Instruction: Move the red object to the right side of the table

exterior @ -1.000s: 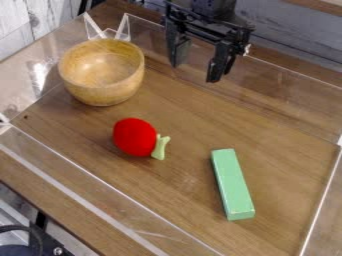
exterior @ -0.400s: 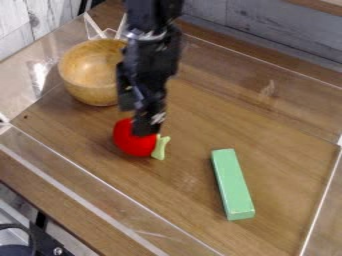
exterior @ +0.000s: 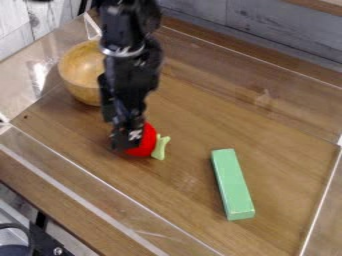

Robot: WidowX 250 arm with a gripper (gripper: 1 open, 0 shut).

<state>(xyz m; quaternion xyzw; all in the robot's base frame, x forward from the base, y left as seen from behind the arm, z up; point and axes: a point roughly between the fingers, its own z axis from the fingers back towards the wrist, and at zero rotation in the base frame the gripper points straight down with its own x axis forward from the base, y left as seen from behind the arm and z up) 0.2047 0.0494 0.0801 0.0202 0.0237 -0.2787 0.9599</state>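
Observation:
The red object (exterior: 144, 146) is a small round bright-red ball with a pale green stem (exterior: 160, 150). It lies left of the middle of the wood-grain table (exterior: 274, 125). My black gripper (exterior: 127, 135) points straight down right over it, with its open fingers low at the ball's upper-left side and covering part of it. I cannot tell whether the fingers touch the ball.
A wooden bowl (exterior: 78, 72) stands at the back left, just behind the arm. A long green rectangular block (exterior: 231, 183) lies at the front right. Low clear plastic walls (exterior: 94, 205) border the tabletop.
The gripper has swung from the back middle of the table towards the front left and sunk down onto the red object, rolling its wrist on the way. The red object has not moved.

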